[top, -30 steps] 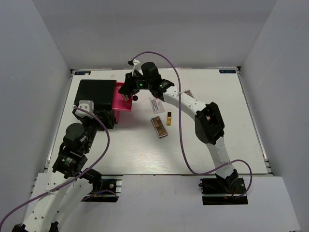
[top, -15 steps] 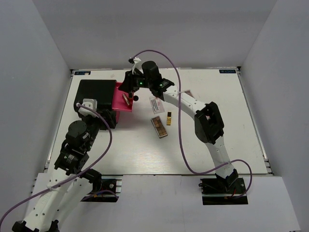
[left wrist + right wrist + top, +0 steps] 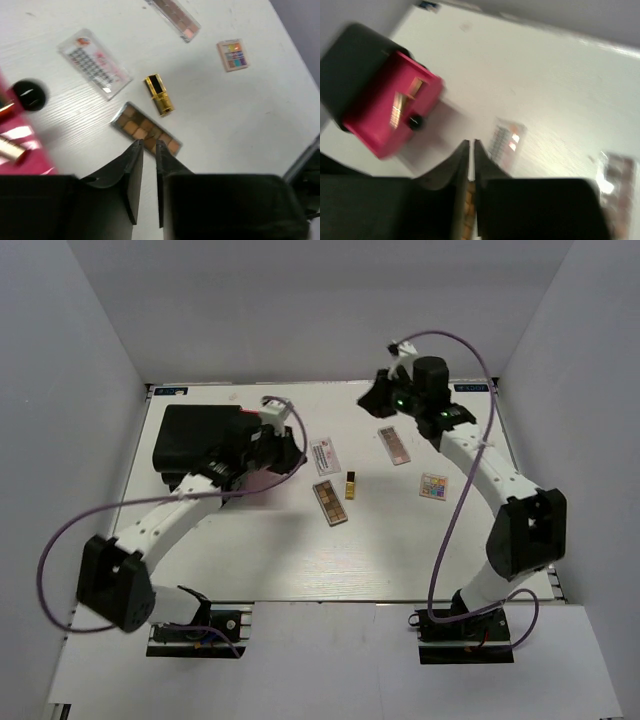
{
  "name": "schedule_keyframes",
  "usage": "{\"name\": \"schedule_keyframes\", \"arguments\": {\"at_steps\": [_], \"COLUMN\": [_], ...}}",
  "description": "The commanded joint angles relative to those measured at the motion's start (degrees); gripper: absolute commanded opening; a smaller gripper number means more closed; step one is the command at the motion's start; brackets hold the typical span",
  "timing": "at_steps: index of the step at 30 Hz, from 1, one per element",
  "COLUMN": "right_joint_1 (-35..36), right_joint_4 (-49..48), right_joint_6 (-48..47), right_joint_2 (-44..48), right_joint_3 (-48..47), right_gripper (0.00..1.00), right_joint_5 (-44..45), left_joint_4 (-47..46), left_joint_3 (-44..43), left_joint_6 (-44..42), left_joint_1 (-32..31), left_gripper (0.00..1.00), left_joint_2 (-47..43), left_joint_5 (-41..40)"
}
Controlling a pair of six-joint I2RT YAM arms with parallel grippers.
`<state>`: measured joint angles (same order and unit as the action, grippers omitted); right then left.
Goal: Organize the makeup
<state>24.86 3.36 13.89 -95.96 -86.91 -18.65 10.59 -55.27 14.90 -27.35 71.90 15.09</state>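
We took the gold-and-black lipstick tube point(image 3: 350, 485) as our mark: a short, glossy, square-sided stick lying flat on the white wood-grained table point(image 3: 250, 550). Just beside it, nearer the arms' bases, lay a long eyeshadow palette point(image 3: 330, 503) of matte brown squares. Farther back lay a flat white-pink packet point(image 3: 322, 456) under clear plastic. A second long palette point(image 3: 395, 445) and a small square multicoloured palette point(image 3: 433, 486) lay well apart from it on the right.

To its left sat the black case point(image 3: 195, 435); the left arm covered much of its pink tray point(image 3: 15, 145), where a blurred pale tube point(image 3: 9, 149) lay.

The left gripper point(image 3: 148, 146) hung short of the near palette, fingers almost together and empty. The right gripper point(image 3: 471, 147), blurred, was pinched to a slit, holding nothing.
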Motion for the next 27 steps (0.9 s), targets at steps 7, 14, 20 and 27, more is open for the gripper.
{"name": "schedule_keyframes", "arguments": {"at_steps": [7, 14, 20, 27], "right_joint_1": [-12.02, -20.19, -23.37, -24.25], "right_joint_4": [3.77, 6.23, 6.23, 4.73], "right_joint_6": [-5.71, -4.93, -4.49, -4.14], "right_joint_2": [13.69, 14.41, 13.34, 15.36], "right_joint_3": [25.91, 26.71, 26.71, 28.2], "right_gripper": [0.45, 0.47, 0.47, 0.47], "right_joint_5": [-3.05, -7.43, -11.75, -13.69], "left_joint_4": [15.32, 20.34, 23.51, 24.04], "left_joint_3": [-28.89, -34.98, -39.56, -42.99], "left_joint_6": [7.51, 12.7, 13.05, 13.84], "left_joint_1": [-13.51, -19.57, -21.95, -22.48], "left_gripper": [0.72, 0.78, 0.78, 0.77], "left_joint_2": [27.05, 38.04, 43.41, 48.68], "left_joint_5": [-10.24, -21.66, -26.6, -29.06]}}
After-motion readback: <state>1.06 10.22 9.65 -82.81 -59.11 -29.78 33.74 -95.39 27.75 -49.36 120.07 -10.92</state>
